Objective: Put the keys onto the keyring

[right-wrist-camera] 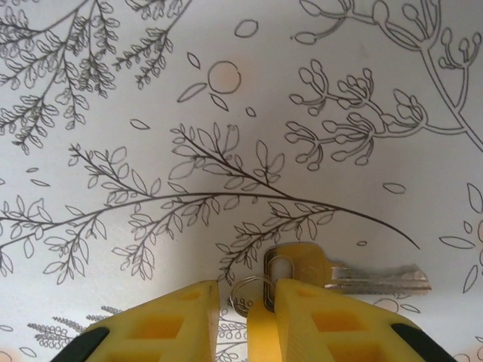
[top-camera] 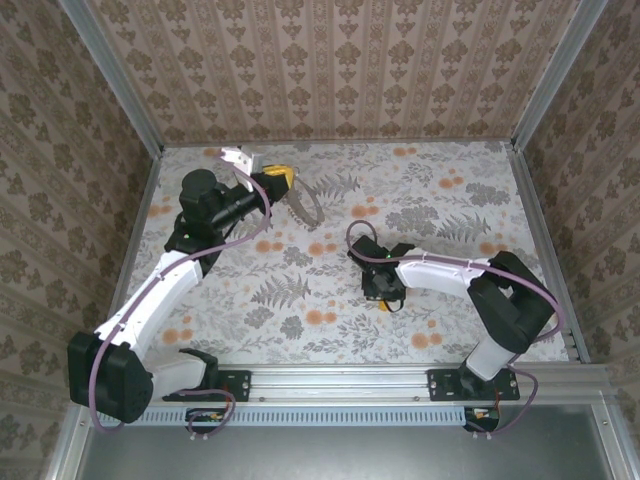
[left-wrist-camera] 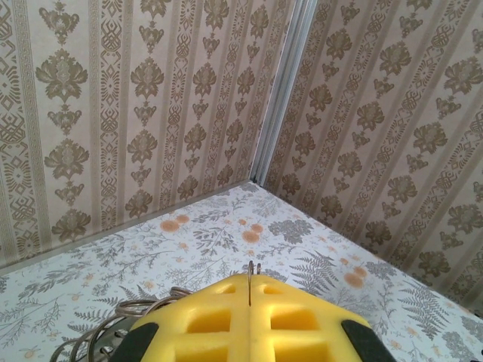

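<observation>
Counter (top-camera: 440, 200), floral cloth, walled in on three sides. My left arm (top-camera: 160, 290) reaches to the far left corner; my right arm (top-camera: 450, 272) is folded in over mid-counter. Keyring (top-camera: 312, 205): thin hoop hanging off my left tool (top-camera: 280, 180), raised above the cloth. That tool's fingers are pressed together with a sliver of wire pinched in the seam, so I take it as clamped on the hoop. Right tool (right-wrist-camera: 245, 285): pointed down close over the cloth, fingers a little apart, gripping nothing that I can make out. Key (right-wrist-camera: 302, 265): flat on the counter just ahead of my right finger, head tucked against that fingertip. Its blade runs away to the right in the wrist view, long axis crosswise to the jaws. Small ring (right-wrist-camera: 247, 290) through the key's head sits in the gap between my fingers. Right arm is much nearer the key; hoop and key are well apart
</observation>
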Controlling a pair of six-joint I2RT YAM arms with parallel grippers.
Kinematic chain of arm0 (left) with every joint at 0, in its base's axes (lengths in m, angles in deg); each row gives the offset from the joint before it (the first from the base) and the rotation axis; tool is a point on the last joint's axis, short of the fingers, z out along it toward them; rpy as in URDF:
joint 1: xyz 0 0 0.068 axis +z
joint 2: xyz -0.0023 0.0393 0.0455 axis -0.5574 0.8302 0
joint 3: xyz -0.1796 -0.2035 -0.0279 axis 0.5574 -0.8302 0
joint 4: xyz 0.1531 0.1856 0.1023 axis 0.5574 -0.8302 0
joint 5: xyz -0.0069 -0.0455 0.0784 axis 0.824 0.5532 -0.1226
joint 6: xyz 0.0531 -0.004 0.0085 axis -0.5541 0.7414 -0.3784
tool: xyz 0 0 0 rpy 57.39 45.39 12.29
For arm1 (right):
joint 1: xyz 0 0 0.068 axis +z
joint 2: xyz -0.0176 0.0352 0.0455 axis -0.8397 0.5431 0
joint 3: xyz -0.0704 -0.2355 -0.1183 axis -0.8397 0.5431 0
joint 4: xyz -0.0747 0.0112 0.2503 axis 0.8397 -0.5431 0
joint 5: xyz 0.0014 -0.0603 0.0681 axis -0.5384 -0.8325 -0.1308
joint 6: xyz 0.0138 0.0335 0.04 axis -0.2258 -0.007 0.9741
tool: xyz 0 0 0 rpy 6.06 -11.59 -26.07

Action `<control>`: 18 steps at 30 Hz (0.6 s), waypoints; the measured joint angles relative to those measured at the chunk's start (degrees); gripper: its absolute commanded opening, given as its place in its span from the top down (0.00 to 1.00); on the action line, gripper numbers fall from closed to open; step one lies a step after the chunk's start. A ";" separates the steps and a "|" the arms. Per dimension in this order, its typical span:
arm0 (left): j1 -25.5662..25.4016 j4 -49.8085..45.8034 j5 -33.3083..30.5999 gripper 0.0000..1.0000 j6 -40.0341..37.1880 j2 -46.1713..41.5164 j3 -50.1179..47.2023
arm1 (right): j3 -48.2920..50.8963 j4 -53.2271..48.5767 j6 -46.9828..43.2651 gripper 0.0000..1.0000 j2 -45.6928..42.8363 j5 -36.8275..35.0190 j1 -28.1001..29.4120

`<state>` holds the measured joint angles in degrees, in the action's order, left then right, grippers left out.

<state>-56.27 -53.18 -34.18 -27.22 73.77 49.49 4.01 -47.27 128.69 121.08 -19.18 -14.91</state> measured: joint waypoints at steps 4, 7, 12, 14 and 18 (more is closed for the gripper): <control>0.00 0.44 0.02 1.00 0.04 0.00 -0.33 | -1.16 -0.81 -0.39 0.75 1.27 -1.51 0.87; 0.04 0.61 0.00 1.00 0.44 0.00 -0.74 | -2.10 -1.95 -0.57 0.80 2.38 -3.34 1.70; 0.37 0.61 0.02 1.00 0.76 0.00 -1.16 | -2.64 -1.84 -0.61 0.89 3.32 -5.29 2.34; 0.37 0.63 0.02 1.00 0.92 0.00 -1.16 | -2.64 -1.97 -0.63 0.93 3.32 -5.53 2.34; 0.37 0.66 0.26 1.00 1.20 0.00 -1.18 | -2.64 -2.86 -1.44 1.00 2.64 -6.21 2.34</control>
<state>-55.90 -52.53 -33.91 -26.02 73.77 48.31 1.37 -50.14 127.24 123.73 -25.38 -12.57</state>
